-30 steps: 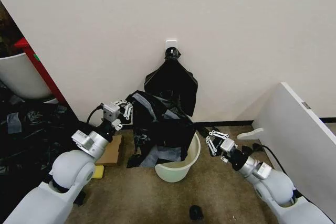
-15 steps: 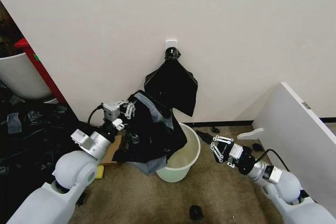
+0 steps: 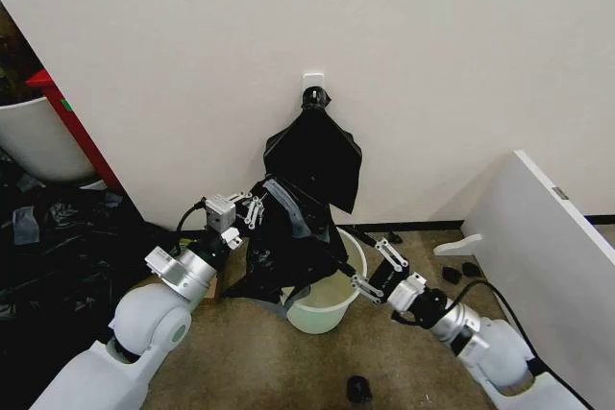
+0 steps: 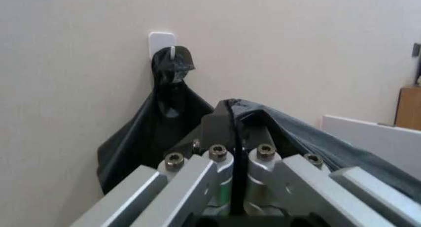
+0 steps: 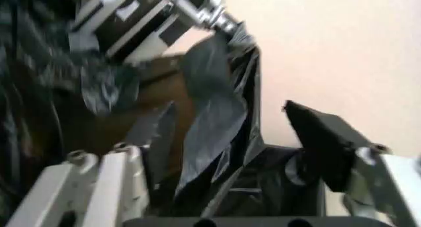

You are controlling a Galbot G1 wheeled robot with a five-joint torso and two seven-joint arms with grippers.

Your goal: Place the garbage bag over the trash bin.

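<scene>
Now, jaws: the left gripper (image 3: 258,206) was clamped on a top fold of the garbage bag (image 3: 288,252); the right gripper (image 3: 370,268) was spread wide at the bag's lower edge.
Bag: hanging over the near-left rim of the trash bin (image 3: 332,306).
Risk: the limp film could slip past the right jaws, or a tug could tip the light bin.

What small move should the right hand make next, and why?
Probably close the right hand on the hanging edge of the thin, glossy black garbage bag. Its fingers stand open around that edge beside the round cream-white trash bin, while the left hand pinches the bag's upper edge.
</scene>
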